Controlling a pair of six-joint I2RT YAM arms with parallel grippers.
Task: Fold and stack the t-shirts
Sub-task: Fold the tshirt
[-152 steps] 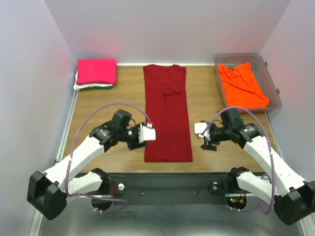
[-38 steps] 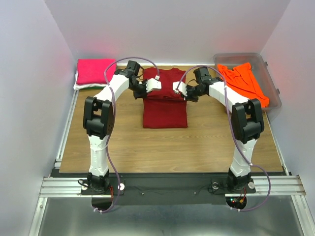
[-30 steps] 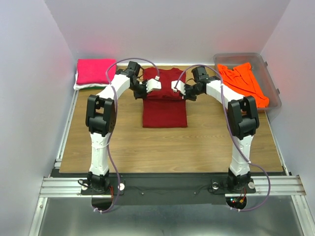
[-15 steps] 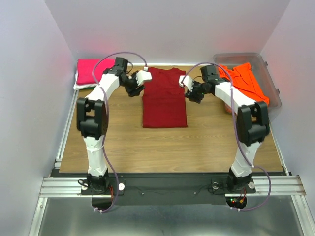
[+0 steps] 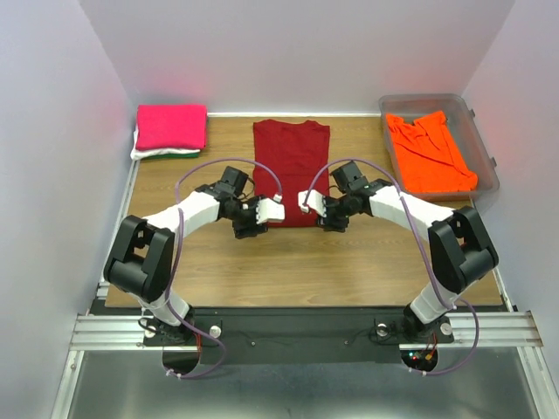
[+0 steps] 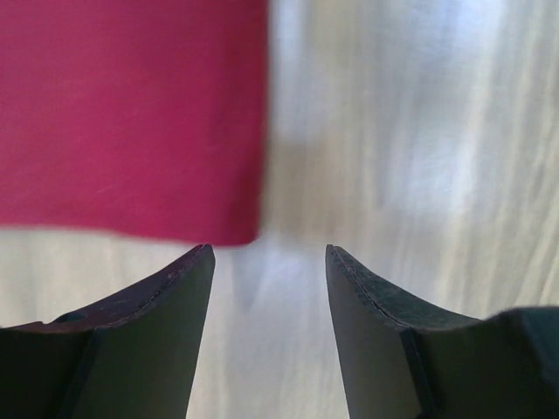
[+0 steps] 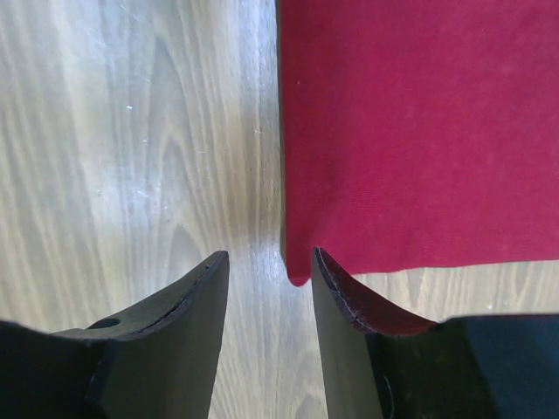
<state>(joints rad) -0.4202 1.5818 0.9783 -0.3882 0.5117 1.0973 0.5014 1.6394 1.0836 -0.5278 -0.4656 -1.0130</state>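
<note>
Finds left gripper and right gripper parted, clamping nothing, at the near corners of the dark red t-shirt (one corner tip between the right fingers). Shows smooth knit cloth, a flat folded rectangle on the grained wooden table. Puts both grippers nearer than moments ago, when they were beside its middle.

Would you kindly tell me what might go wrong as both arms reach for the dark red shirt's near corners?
1. In the left wrist view the dark red shirt ends just ahead of the open left end effector; closing now may miss its corner.
2. Only the corner's tip sits inside the open right end effector, so it may slip and skew the fold.
</note>
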